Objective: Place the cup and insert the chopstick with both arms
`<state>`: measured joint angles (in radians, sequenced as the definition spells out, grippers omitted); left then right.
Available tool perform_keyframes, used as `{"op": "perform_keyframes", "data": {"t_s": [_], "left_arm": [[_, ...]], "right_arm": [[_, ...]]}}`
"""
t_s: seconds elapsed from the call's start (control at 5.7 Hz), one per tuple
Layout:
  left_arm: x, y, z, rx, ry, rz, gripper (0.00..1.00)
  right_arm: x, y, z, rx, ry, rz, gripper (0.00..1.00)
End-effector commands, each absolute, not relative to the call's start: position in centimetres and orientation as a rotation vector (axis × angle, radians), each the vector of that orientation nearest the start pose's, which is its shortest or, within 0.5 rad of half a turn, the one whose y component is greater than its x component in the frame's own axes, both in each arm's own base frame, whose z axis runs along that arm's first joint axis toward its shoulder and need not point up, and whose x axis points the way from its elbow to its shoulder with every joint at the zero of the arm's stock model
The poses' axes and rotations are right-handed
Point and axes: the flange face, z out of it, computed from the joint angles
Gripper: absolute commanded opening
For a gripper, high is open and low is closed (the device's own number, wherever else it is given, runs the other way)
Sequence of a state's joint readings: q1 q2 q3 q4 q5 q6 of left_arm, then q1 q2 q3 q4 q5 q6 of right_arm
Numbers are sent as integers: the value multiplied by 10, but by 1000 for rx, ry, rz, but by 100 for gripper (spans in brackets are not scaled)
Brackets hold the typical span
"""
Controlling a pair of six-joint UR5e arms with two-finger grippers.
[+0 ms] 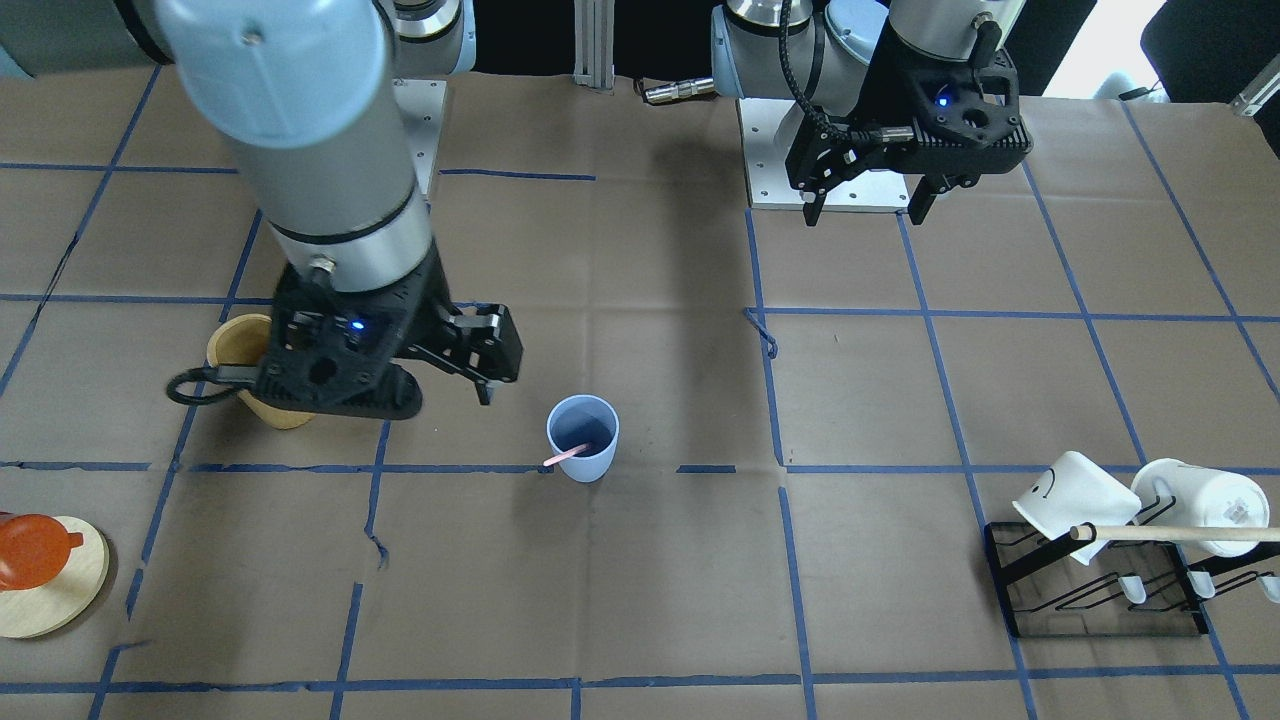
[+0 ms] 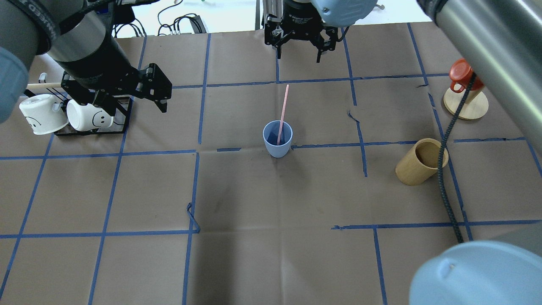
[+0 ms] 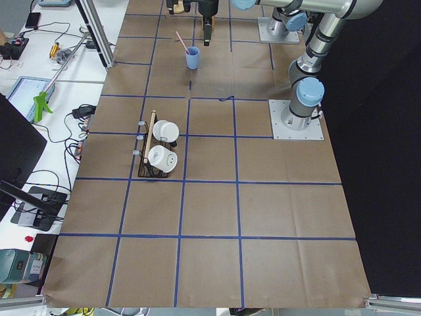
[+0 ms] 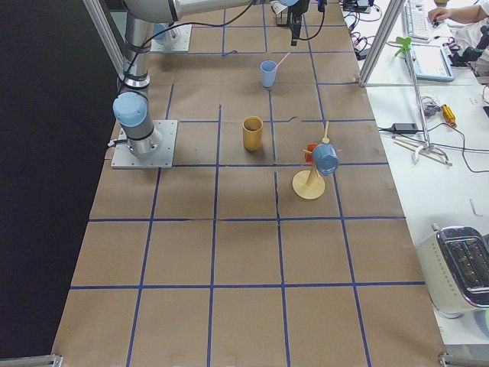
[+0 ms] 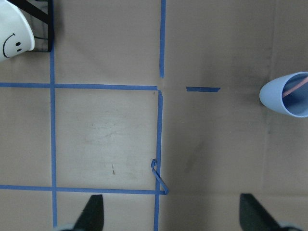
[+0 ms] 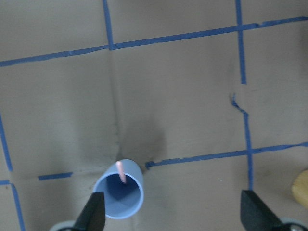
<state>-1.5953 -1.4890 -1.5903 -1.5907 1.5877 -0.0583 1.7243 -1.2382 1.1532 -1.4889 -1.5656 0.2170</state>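
The light blue cup (image 2: 277, 140) stands upright near the table's middle, on a blue tape line. It also shows in the front view (image 1: 583, 440). The pale pink chopstick (image 2: 283, 110) stands in it, leaning over the rim (image 1: 565, 456). My left gripper (image 2: 131, 108) is open and empty, held high near the mug rack. Its wrist view shows the cup (image 5: 288, 96) at the right edge. My right gripper (image 2: 299, 57) is open and empty, held high. Its wrist view shows the cup (image 6: 118, 197) below, by one finger (image 6: 94, 211).
A tan wooden cylinder (image 2: 417, 163) stands right of the cup. A black rack (image 2: 63, 127) with two white mugs and a long wooden dowel (image 1: 1170, 533) sits at the left. A red cup on a round wooden stand (image 2: 463, 91) is at the far right.
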Motion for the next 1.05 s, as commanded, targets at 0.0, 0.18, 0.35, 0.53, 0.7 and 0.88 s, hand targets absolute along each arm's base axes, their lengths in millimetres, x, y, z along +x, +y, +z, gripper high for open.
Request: {"op": "perform_keyframes", "data": {"t_s": [0.0,0.18,0.35,0.53,0.7,0.88], "left_arm": [[-144,-456,515,-51,3125,-66,99],[-144,-456,515,-49,3125,-66,99],[-144,-456,515,-48,3125,-66,99],[-144,-456,515,-48,3125,-66,99],[-144,-456,514,-48,3125,-63,99],[-145,-456,514,-46,3125,-63,99]], "right_arm": [[150,-555,508,17,3136,103,100],[129,-523,499,39,3124,122,100],[125,-521,493,72,3125,77,100],[127,-521,497,72,3125,53,100],[128,-519,497,108,3134,63,100],[131,-518,501,104,3134,49,100]]}}
